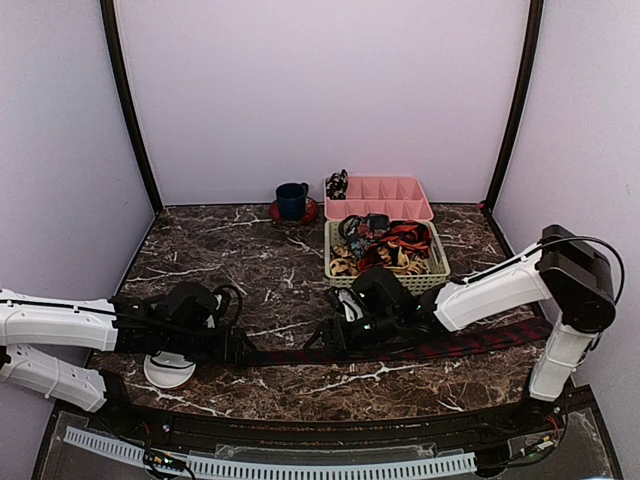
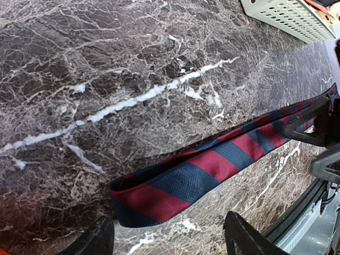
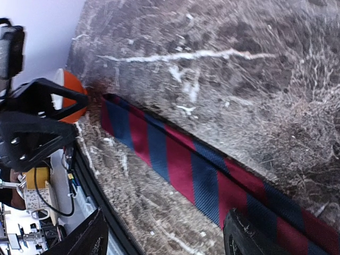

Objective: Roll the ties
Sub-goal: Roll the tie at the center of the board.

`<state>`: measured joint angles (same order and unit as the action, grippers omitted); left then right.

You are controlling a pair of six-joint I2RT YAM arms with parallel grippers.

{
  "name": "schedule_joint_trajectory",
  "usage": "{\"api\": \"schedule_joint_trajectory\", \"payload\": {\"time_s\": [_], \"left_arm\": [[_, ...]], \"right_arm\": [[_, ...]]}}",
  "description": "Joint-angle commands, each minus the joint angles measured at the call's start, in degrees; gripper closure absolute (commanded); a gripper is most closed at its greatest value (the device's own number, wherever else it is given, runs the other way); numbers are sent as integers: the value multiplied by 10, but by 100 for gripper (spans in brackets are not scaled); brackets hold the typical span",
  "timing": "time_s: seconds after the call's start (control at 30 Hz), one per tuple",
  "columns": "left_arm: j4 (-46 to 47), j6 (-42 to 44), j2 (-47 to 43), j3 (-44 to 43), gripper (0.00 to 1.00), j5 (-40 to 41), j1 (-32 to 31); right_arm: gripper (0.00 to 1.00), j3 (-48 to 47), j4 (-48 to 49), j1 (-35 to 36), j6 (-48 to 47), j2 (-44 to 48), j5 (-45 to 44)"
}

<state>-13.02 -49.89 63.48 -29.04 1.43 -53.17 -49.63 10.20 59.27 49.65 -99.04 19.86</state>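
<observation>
A dark blue tie with red diagonal stripes (image 1: pixel 450 347) lies flat along the front of the marble table. Its narrow end (image 2: pixel 154 194) sits just ahead of my left gripper (image 2: pixel 170 241), which is open and empty, one finger on each side. In the top view the left gripper (image 1: pixel 236 346) is at the tie's left end. My right gripper (image 1: pixel 335 335) is open over the tie's middle stretch (image 3: pixel 180 164). One finger (image 3: pixel 249 236) is at the tie's near edge and the other (image 3: pixel 79 239) is off the fabric. I cannot tell if it touches.
A green basket (image 1: pixel 431 277) with several loose ties stands at the back centre. A pink divided tray (image 1: pixel 380 196) is behind it, with a small coil at its left end. A blue mug (image 1: pixel 292 199) stands on a red saucer. A white disc (image 1: pixel 168 372) lies under the left arm.
</observation>
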Motion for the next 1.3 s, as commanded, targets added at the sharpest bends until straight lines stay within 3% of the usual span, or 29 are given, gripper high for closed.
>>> {"api": "schedule_joint_trajectory", "payload": {"time_s": [0.0,0.2,0.5,0.87,1.03,1.27], "left_arm": [[-4,-6,18,-26,26,14,-15],[3,-1,43,-36,25,21,-28],[29,-28,32,-5,28,33,-28],[107,-44,60,20,45,17,-21],[136,-51,47,43,53,8,-10],[176,-44,70,49,54,-9,-7]], "right_arm": [[26,-4,62,1,17,-29,12],[26,48,74,-23,26,-36,18],[28,149,51,-76,3,35,17],[31,87,11,-66,-22,93,16],[39,66,12,-48,-13,86,19],[64,45,28,-36,-10,34,27]]}}
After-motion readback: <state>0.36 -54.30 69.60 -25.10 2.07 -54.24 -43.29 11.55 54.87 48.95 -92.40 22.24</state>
